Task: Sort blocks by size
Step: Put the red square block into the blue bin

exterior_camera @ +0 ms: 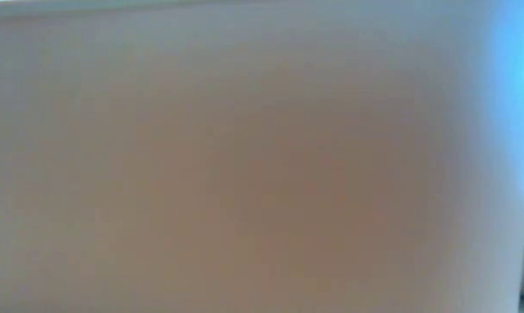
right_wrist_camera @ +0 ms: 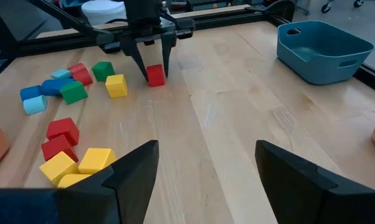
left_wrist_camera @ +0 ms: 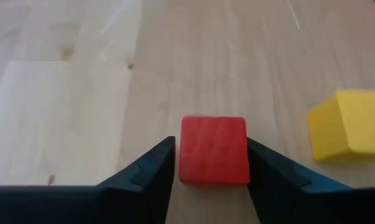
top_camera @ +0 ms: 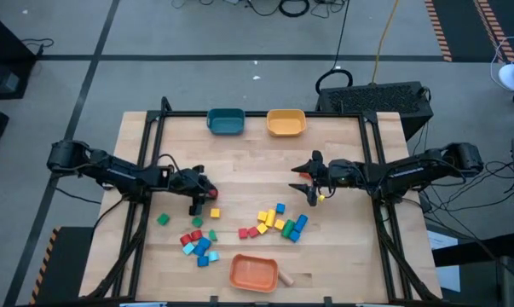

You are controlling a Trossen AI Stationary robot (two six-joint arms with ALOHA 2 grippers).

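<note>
My left gripper (top_camera: 203,197) points down at the table's left middle, its open fingers on either side of a red cube (left_wrist_camera: 213,149) that rests on the table; the right wrist view shows it too (right_wrist_camera: 155,74). A yellow cube (left_wrist_camera: 352,123) lies close beside it. My right gripper (right_wrist_camera: 206,155) is open and empty, above the table right of centre (top_camera: 305,182). More blocks lie in a left group (top_camera: 199,243) and a middle group (top_camera: 278,222). A green cube (top_camera: 163,219) lies alone. My left gripper straddles the red cube from above, fingers pointing down. One finger (left_wrist_camera: 268,171) lies right along one side of the cube (left_wrist_camera: 242,152); a thin gap shows between the other finger and the opposite side. The cube sits flat on the table.
A teal bowl (top_camera: 226,121) and a yellow bowl (top_camera: 285,123) stand at the far edge. An orange bowl (top_camera: 254,272) stands at the near edge, with a plain wood block (top_camera: 286,277) beside it. A blurred pale surface fills the low view.
</note>
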